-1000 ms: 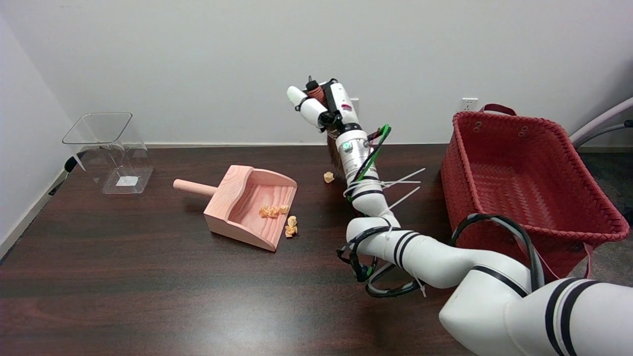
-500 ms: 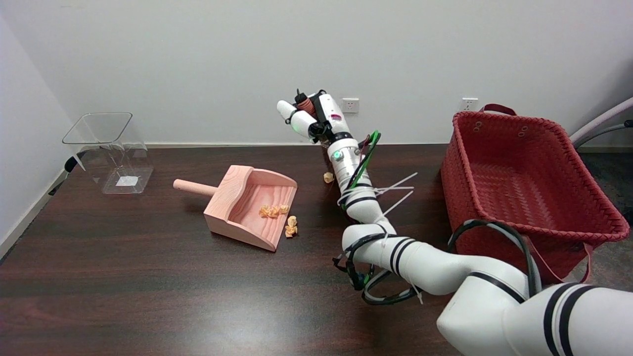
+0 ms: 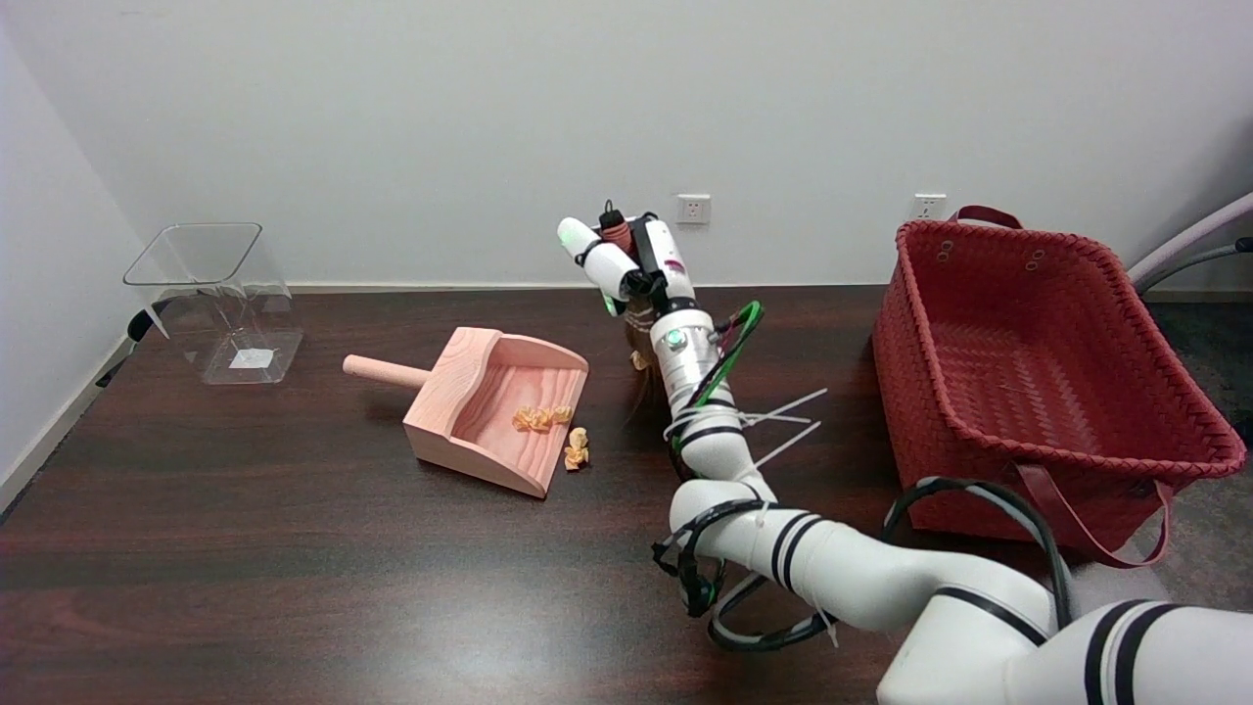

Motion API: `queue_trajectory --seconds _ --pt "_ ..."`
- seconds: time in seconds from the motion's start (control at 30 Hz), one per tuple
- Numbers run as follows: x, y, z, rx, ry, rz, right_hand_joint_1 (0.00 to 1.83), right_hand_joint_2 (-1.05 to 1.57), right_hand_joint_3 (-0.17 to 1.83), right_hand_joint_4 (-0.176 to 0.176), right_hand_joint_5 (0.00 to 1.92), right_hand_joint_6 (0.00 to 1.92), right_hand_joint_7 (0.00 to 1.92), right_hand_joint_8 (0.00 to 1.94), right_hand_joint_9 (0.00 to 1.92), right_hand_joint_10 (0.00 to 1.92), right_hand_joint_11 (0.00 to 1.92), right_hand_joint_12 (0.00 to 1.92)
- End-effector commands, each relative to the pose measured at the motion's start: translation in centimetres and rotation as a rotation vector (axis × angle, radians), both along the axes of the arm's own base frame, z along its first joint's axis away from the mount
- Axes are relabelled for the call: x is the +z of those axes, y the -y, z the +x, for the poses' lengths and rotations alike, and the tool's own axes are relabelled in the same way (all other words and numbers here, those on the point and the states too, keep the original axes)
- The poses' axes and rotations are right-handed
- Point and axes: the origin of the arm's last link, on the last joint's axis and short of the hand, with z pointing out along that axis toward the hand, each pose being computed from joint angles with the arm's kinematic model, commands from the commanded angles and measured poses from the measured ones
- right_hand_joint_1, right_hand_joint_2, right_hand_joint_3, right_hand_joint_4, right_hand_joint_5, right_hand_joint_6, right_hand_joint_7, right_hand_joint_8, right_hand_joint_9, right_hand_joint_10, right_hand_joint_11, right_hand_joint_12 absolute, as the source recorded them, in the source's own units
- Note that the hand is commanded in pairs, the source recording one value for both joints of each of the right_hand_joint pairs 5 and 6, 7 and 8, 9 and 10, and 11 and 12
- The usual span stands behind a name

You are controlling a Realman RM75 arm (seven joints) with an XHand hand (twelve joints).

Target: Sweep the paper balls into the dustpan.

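A: Robot hand (image 3: 626, 259)?
B: Grips one brush (image 3: 641, 387), bristles down on the worktop (image 3: 245, 548).
A: Paper balls?
B: One (image 3: 638, 360) below the robot hand; about two (image 3: 576, 448) lower left at the one dustpan's (image 3: 489, 411) lip; a small cluster (image 3: 538, 417) inside, count unclear.

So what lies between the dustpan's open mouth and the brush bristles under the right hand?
Head view: two paper balls just off the dustpan lip, then bare dark table up to the brush.
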Motion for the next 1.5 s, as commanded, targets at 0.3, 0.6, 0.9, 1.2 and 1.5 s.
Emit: queue_trajectory --seconds 0.3,0.6,0.9,1.2,1.5 --pt "-2.5 -3.7 -0.8 0.086 0.487 -0.02 0.62 1.57 -0.1 0.0 1.92 1.92 1.92 1.92 1.92 1.92 1.92 1.92" --pt "-3.6 -3.8 0.1 0.1 0.575 -0.005 0.62 1.57 -0.1 0.0 1.92 1.92 1.92 1.92 1.92 1.92 1.92 1.92" --pt "-4.3 -4.4 -0.8 0.098 0.794 -0.012 0.61 1.57 -0.07 0.0 1.92 1.92 1.92 1.92 1.92 1.92 1.92 1.92" --pt "-5.8 -4.1 -1.9 0.054 1.002 -0.026 0.59 1.57 -0.06 0.0 1.92 1.92 1.92 1.92 1.92 1.92 1.92 1.92" --pt "-5.8 -3.2 -1.5 0.07 1.036 -0.015 0.58 1.57 -0.04 0.0 1.92 1.92 1.92 1.92 1.92 1.92 1.92 1.92"
